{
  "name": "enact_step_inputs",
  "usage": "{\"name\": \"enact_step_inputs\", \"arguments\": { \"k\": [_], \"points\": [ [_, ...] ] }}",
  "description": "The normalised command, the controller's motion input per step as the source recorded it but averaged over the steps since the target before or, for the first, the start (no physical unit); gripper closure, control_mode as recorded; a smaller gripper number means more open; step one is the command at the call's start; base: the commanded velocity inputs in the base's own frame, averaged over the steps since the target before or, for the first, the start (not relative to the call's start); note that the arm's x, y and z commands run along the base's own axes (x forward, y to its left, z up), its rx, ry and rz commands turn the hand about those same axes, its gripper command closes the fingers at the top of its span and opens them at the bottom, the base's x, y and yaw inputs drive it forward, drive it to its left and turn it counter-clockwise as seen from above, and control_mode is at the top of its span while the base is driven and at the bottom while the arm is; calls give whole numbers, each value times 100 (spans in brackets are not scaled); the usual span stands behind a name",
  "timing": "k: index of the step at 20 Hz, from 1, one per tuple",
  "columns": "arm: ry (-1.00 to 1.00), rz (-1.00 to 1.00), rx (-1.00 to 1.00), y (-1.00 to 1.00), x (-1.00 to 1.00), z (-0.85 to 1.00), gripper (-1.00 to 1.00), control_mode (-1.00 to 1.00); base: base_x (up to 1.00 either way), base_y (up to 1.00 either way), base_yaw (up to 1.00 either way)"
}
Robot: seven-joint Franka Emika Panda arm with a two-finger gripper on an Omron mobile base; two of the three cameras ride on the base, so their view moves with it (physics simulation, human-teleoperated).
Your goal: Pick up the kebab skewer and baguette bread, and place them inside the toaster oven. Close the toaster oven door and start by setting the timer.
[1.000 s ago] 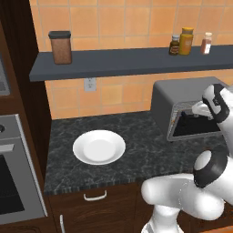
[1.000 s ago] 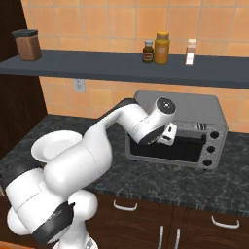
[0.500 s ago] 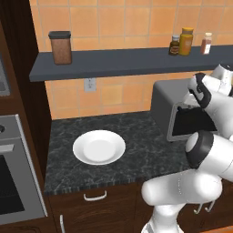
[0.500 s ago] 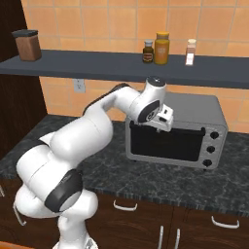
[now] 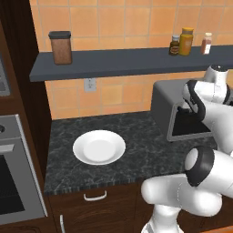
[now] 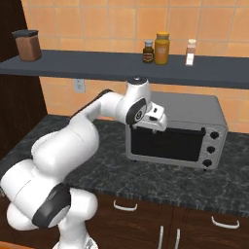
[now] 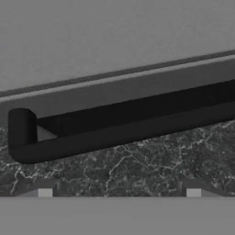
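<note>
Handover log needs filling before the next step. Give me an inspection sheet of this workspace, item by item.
Surface: dark speckled counter, one white plate on it with nothing on the plate.
Job's things: toaster oven stands on the counter with its door shut; black bar handle runs along the door's top. Kebab skewer and baguette bread: nothing seen.
Clutter: brown canister and three small bottles on the wall shelf.
Grippers: gripper at the door's top left, above the handle; it is open.
Cables: nothing seen.
Surroundings: orange tiled wall with an outlet; built-in oven at left.
</note>
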Motion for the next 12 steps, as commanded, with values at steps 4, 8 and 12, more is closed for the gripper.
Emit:
{"name": "enact_step_inputs", "arguments": {
  "k": [4, 8, 12],
  "points": [
    [0, 0, -7, -4, -79, -1, -100, -100, 0, 0, 0],
    [0, -4, 0, -26, -47, 1, -100, -100, 0, 0, 0],
    [0, -10, 0, -41, -14, 10, -100, -100, 0, 0, 0]
  ]
}}
